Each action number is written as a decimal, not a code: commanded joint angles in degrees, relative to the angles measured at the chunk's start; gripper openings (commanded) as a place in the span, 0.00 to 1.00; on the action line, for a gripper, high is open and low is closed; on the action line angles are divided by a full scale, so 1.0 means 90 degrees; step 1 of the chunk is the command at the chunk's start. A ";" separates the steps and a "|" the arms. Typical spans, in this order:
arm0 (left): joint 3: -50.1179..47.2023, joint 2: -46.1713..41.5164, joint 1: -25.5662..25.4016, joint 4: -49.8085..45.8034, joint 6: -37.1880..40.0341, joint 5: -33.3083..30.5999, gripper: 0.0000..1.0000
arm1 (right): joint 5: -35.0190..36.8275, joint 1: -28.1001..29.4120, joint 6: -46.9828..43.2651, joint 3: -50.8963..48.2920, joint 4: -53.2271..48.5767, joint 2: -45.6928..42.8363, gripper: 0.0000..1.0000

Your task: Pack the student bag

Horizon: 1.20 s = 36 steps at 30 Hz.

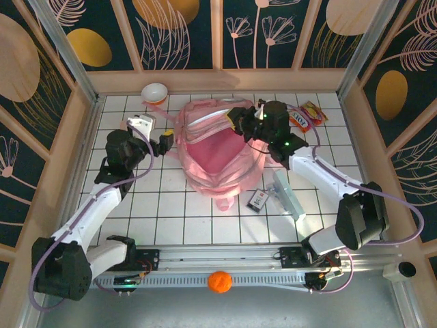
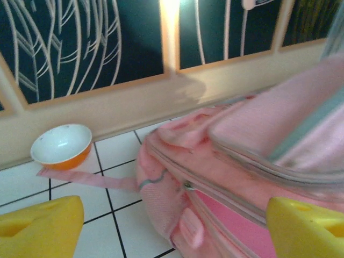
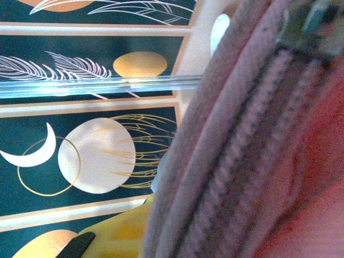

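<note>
Close in, my left pincer stands wide apart and empty. The soft pink fabric bag slumps just ahead to its right, its long axis running away from me. My right pincer is clamped on the bag's zipper rim. Beyond sits a round glossy bowl.

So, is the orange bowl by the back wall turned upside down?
No, the bowl stands upright, with its white inside facing up.
</note>
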 commanded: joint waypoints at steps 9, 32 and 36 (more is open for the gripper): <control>0.0059 -0.0435 -0.0108 -0.0621 0.2451 0.2493 0.85 | 0.0308 0.0788 0.0078 0.0237 0.1979 0.0587 0.00; 0.0446 0.0594 -0.1171 0.0353 0.2813 -0.0609 0.00 | -0.0162 0.0755 -0.1477 0.0817 -0.1877 0.0108 0.61; 0.0531 0.0435 -0.1170 -0.0189 0.2599 -0.0654 0.00 | -0.0074 0.0316 -0.2834 0.1029 -0.4160 -0.0400 0.97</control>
